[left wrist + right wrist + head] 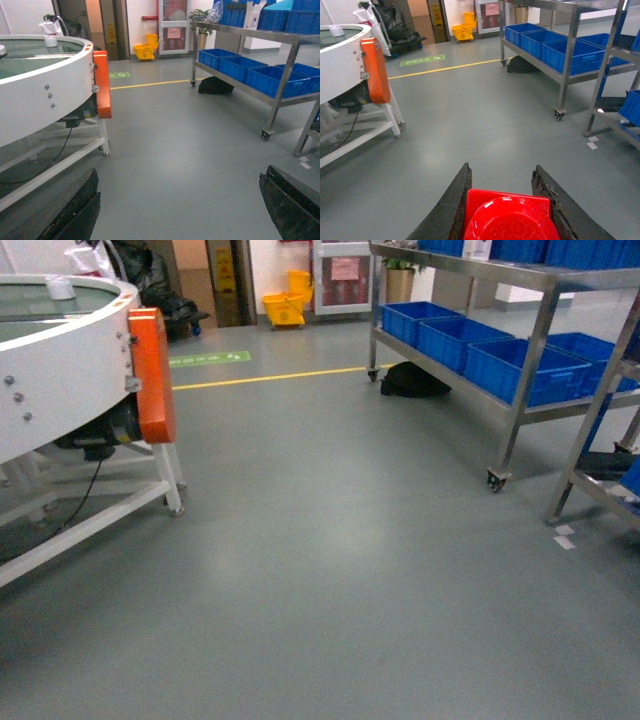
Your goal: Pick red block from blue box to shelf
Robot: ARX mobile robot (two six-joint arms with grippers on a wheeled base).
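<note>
Right hand (pixel 507 200) is clamped on the red block (pixel 510 220), its 2 dark fingers (pixel 452 207) pressed against the block's sides, the round stud facing the wrist camera and the whole thing held above bare grey floor (pixel 330 540). Left hand (pixel 180 205) is spread wide with nothing between its fingers (pixel 75 210), which show only at the bottom corners of its wrist view. Ahead and to the right of both hands stands the shelf (pixel 530 350), a shiny steel rack on casters with square uprights; its lower tier carries 4 dark blue crates (pixel 470 345) side by side, and more blue crates sit on the top tier. A second steel rack (pixel 600 470) stands nearer, further right of the right hand. Ahead and to the left is a large white round machine (pixel 60 370) on a white frame, with an orange panel (pixel 152 375) on its side. Beyond the hands a yellow line (pixel 270 377) crosses the floor. A dark bag (pixel 410 380) lies on the floor under the shelf, and a yellow mop bucket (pixel 287 302) stands far ahead by the wall. Neither hand appears in the head view.
</note>
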